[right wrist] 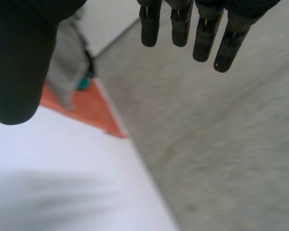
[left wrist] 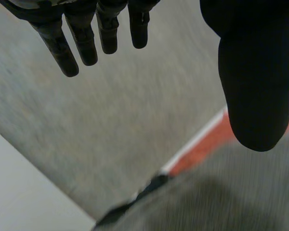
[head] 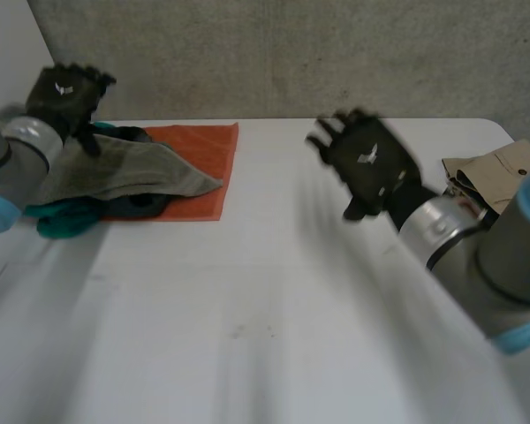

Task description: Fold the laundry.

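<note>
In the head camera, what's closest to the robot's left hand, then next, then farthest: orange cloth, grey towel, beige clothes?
From the left hand:
1. grey towel, just beside the hand.
2. orange cloth, under the towel, showing on its right.
3. beige clothes, at the table's right edge.

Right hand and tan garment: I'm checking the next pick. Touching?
Apart. Head view: right hand open above bare table, table visible between it and tan garment.

The grey cloth (head: 132,172) and orange cloth (head: 205,148) look soft and matt, the white table (head: 265,309) smooth.
</note>
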